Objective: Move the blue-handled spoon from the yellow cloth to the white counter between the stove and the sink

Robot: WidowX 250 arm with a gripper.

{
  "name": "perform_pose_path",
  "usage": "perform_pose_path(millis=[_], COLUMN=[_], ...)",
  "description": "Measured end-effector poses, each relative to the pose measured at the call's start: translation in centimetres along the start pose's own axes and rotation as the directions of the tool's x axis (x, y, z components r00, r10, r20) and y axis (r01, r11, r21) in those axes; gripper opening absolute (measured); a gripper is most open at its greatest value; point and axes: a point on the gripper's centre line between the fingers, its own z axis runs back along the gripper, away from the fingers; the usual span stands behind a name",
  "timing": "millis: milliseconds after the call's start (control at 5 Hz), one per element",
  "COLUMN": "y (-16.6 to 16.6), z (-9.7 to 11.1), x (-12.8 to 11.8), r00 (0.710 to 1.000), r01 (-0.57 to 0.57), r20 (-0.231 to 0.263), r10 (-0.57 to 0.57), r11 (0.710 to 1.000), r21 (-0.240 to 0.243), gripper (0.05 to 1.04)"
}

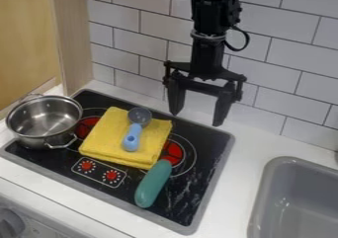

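The yellow cloth [109,136], folded in a thick pad, and the blue spoon [131,139] on top of it are the things nearest to the gripper [196,118]. The largest thing around them is the black stove top [191,195] with grey border, set in the white counter [231,222]. The grey sink [280,202] is at the right side of the view. The gripper hangs down in front of the white tile wall [290,59], above the rear part of the stove top. Its two fingers are wide apart, with free space between them, and both point downward. The metal pot [39,121] stands at the left end of the stove top, beside the cloth. The cloth lies flat over the middle. A green rounded long object [152,184] lies slanted near the front right corner of the cloth, partly over a red burner mark [173,152]. The spoon has its grey bowl toward the wall and its blue handle toward the two red knobs [99,171].
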Motion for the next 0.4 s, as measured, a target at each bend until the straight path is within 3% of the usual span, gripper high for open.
perform_pose_path(millis=[200,400], y=[0.37,1.27], z=[-1.82,-1.56], x=[-1.37,-1.94], r00=[0.997,0.997], r01=[-0.004,0.003], r20=[-0.074,-0.078], r10=[0.005,-0.001], r11=[1.000,1.000], r21=[0.013,0.023], gripper=[0.998,0.998])
